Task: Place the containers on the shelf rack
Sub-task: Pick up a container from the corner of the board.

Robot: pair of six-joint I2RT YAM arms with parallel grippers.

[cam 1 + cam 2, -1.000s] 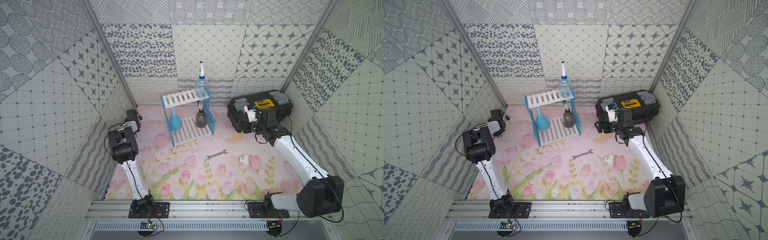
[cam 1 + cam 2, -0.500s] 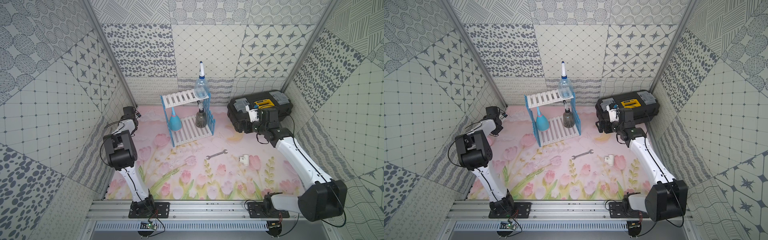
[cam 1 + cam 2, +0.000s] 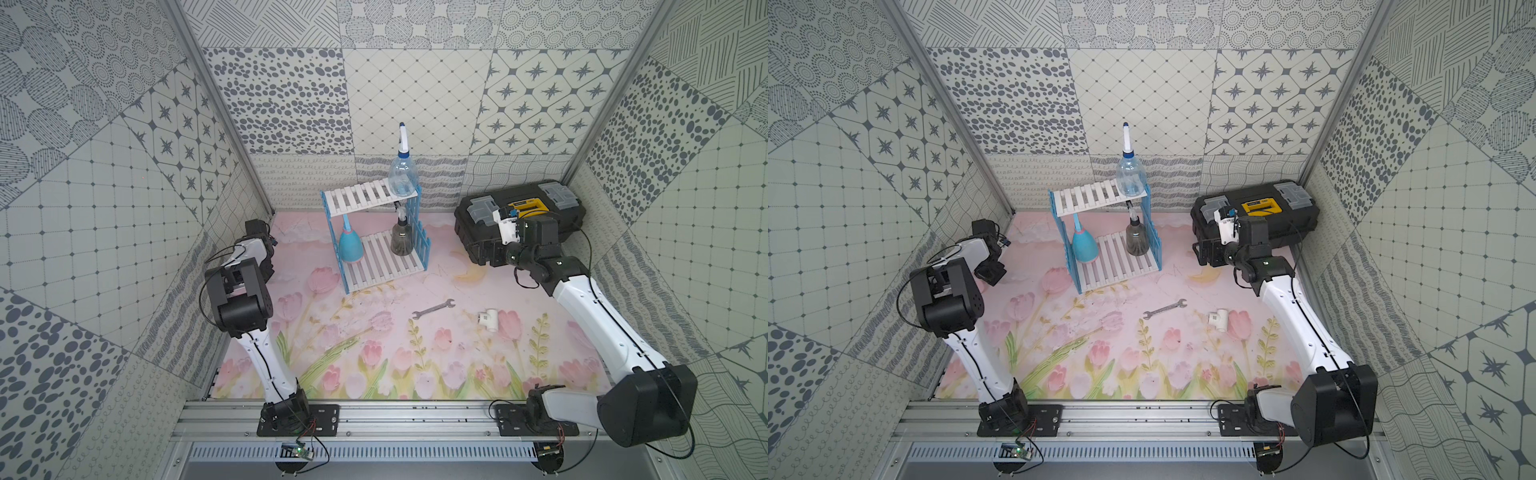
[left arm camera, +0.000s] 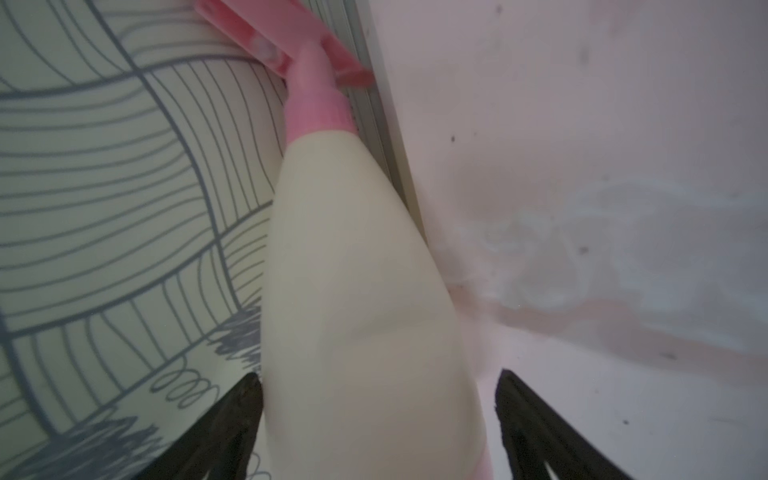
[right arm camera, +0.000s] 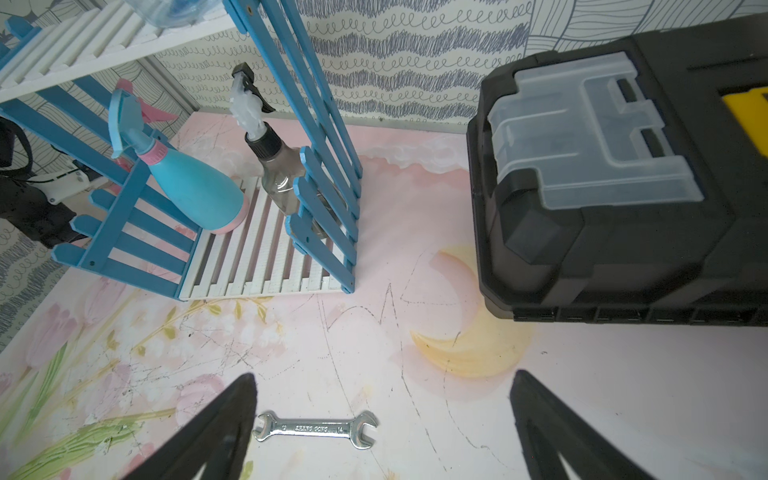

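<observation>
The cream-pink bottle [image 4: 361,270] is the one container not yet on the shelf rack [image 3: 384,262]. It sits at the far left edge of the desk [image 3: 415,374], against the foot of the left wall. Its long axis runs straight out from the left tool [image 4: 378,376], wide base toward the wrist and pink spray head pointing away. The two fingers stand spread on either side of the body, with a clear gap on one side, so we read the tool as released rather than clamped. The rack lies to the right of this bottle, and the left arm is by far the nearer one.

We count four containers. Three are on the rack:
- the clear bottle [image 3: 402,178] on the upper shelf
- the teal bottle [image 3: 351,249] on the lower shelf
- the smoky bottle [image 3: 402,241] on the lower shelf

There is one toolbox [image 3: 557,199], one wrench [image 5: 316,428] and one pipe fitting [image 3: 487,320]. The right tool [image 5: 384,376] hangs spread and empty near the toolbox.
</observation>
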